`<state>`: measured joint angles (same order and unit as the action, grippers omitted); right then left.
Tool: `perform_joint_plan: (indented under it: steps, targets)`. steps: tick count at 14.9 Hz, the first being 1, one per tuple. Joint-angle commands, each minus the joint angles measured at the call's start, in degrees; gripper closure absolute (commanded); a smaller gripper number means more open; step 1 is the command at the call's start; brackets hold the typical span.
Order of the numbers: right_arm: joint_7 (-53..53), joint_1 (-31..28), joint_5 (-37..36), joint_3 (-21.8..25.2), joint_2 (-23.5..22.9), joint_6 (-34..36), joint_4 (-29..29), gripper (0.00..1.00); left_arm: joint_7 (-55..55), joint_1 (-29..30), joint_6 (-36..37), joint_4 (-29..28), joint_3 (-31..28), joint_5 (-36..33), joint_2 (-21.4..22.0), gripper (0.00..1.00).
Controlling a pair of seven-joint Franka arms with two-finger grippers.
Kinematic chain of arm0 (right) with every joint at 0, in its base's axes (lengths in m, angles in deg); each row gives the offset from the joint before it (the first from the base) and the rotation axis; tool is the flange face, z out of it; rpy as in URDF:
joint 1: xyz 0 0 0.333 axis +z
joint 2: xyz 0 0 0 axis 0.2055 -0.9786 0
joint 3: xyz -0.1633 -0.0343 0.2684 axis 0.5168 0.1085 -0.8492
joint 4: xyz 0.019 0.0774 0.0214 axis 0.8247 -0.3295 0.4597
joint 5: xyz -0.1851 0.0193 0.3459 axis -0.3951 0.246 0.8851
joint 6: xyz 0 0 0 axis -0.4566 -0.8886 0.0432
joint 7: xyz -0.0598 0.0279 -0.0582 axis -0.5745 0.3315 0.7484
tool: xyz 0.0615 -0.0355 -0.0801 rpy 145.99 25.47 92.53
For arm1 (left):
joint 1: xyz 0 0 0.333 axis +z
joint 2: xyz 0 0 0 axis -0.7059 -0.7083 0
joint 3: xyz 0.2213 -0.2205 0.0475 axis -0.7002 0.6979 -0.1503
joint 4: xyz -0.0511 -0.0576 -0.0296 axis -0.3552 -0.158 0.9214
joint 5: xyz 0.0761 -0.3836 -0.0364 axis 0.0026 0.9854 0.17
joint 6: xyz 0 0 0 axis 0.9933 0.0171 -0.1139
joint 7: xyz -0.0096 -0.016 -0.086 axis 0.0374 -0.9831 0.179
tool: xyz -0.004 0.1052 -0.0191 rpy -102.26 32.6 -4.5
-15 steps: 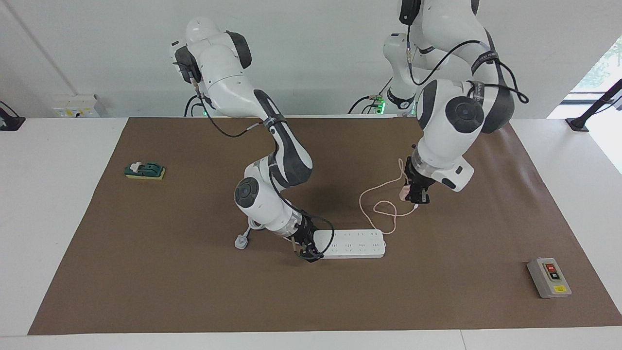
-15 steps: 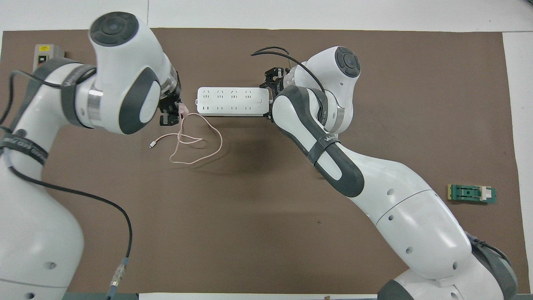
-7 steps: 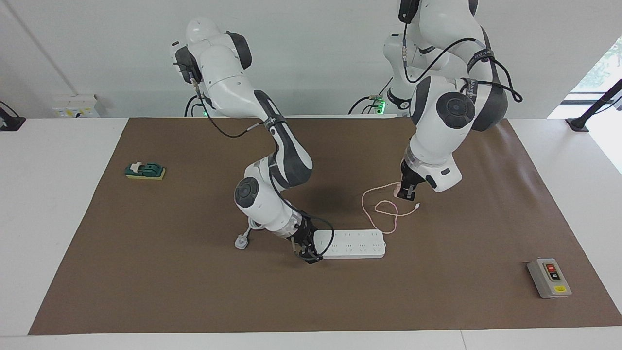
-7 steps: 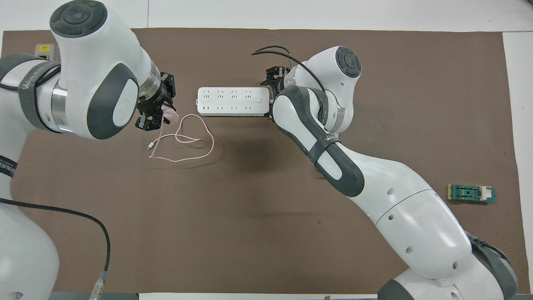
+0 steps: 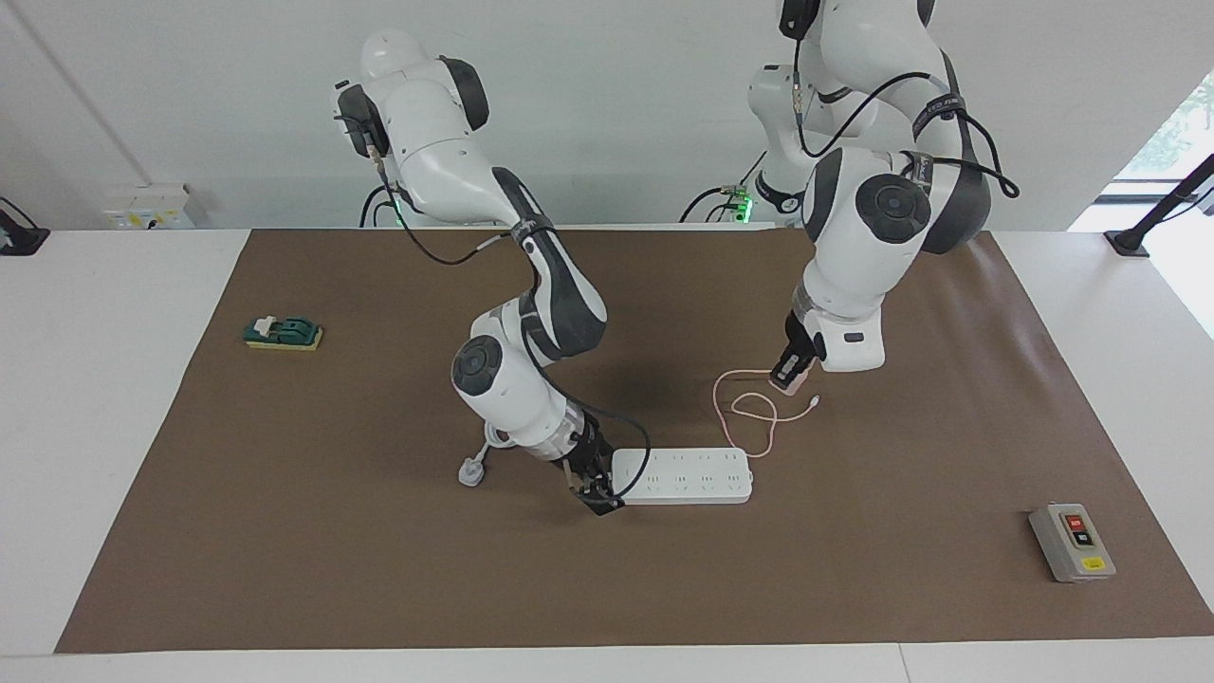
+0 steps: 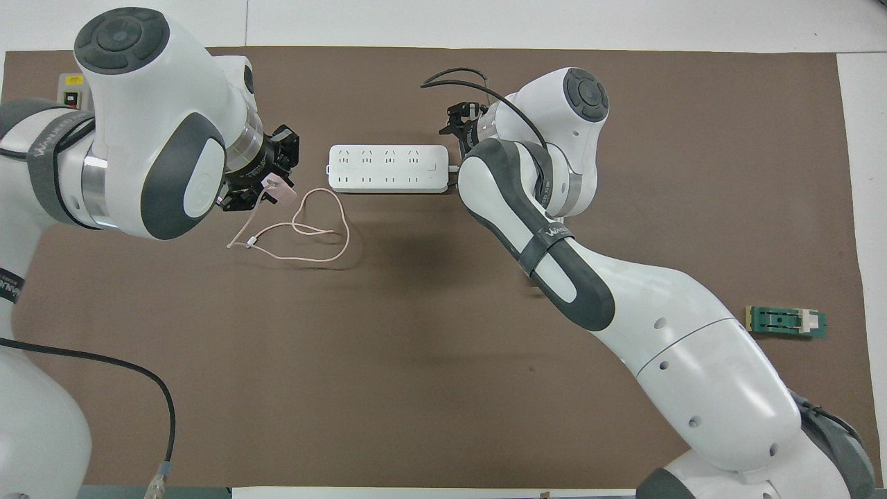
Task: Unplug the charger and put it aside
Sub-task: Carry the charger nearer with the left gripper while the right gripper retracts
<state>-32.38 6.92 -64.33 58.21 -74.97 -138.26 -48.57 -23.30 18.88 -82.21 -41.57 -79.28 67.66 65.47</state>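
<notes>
So the charger (image 5: 790, 379) is a tiny pale pink cube, way smaller than the strip (image 5: 683, 475), with a long skinny pink cable (image 5: 749, 410) trailing off it. It's out of the sockets and sits well above the mat (image 5: 379, 569), pinched in the left gripper (image 5: 789, 372), whose jaws are clamped together on the cube. The cable droops down onto the mat in a couple of loose loops and its free end lies nearer the robots than the strip, toward the left arm's end of the table. In the overhead view the cube (image 6: 278, 188) peeks out pink just under the gripper, with the loops (image 6: 305, 232) spread beside it.

The strip is long and white, lying flat on the mat, near the loops but apart from the cube. The right gripper (image 5: 594, 495) is down at the strip's end toward the right arm's side, right against it; can't tell whether its jaws are apart or together. The strip's white plug (image 5: 471, 470) lies on the mat just beside that arm.

The mat is plain brown and covers most of a white table (image 5: 95, 379). A grey switch box (image 5: 1072, 542) with red and black buttons sits toward the left arm's end, farther from the robots than the strip. A small green block (image 5: 283, 333) sits toward the right arm's end. A white wall (image 5: 616, 95) runs along the robots' end of the table.
</notes>
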Motion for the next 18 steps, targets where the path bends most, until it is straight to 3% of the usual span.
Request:
perform_joint_plan:
  steps: [1, 3, 5, 7, 8, 9, 16, 18]
  targets:
    - [6.2, -2.2, -3.2, -0.1, 4.6, 6.3, -0.9, 0.00, -9.6, 3.0, -3.4, -9.9, 0.3, 2.4, 7.7, 1.00]
    - [12.1, -4.1, -4.8, -0.1, 7.1, 11.3, -1.0, 0.00, -12.1, 4.7, -5.6, -15.1, 0.3, 3.8, 10.4, 1.00]
    - [17.9, -5.9, -8.0, -0.1, 10.0, 15.9, -1.1, 0.00, -21.2, 6.9, -10.5, -22.9, 0.3, 7.2, 15.9, 1.00]
    - [26.2, -7.7, -12.8, -0.1, 15.9, 22.4, -3.1, 0.00, -26.6, 8.4, -16.9, -32.0, 0.3, 8.8, 20.4, 1.00]
    - [30.1, -8.7, -14.3, -0.1, 19.1, 25.8, -4.4, 0.00, -33.7, 9.8, -19.2, -35.7, 0.3, 13.1, 22.0, 1.00]
    - [32.4, -9.7, -15.0, -0.1, 20.7, 28.3, -4.8, 0.00, -39.6, 10.3, -19.1, -36.7, 0.1, 18.0, 22.4, 1.00]
    - [58.0, -17.2, -19.1, -0.1, 28.2, 39.1, -4.8, 0.00, -57.0, 11.7, -20.0, -44.0, 0.0, 24.0, 23.0, 1.00]
    - [63.8, -17.1, -20.2, 0.0, 32.0, 39.8, -7.7, 0.00, -62.3, 13.8, -20.3, -45.9, 0.0, 24.2, 22.6, 1.00]
